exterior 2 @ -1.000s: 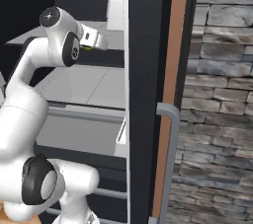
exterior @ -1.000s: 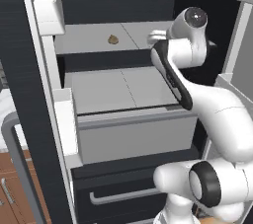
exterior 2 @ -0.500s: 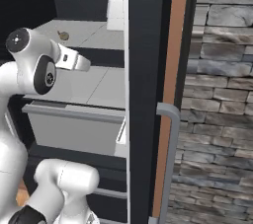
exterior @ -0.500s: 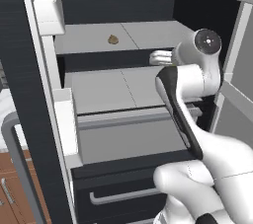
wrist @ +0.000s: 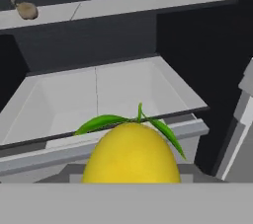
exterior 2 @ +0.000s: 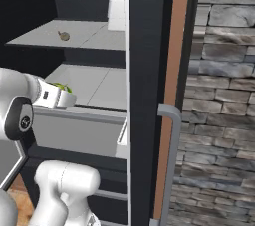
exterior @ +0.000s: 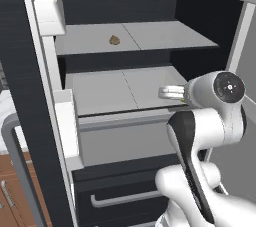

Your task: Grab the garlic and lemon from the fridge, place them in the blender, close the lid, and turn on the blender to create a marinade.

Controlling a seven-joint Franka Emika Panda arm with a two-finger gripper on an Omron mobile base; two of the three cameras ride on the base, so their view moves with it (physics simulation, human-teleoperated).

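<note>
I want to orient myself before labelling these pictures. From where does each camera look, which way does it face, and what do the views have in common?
Left base view: behind the arm to its left, facing into the open fridge; white arm at lower right.
Right base view: behind the arm to its right, facing the fridge past a door edge; arm at lower left.
Hand view: on the hand, looking along the gripper into the fridge, the lemon close at the bottom.
Shared: all three show the garlic on the upper shelf.
</note>
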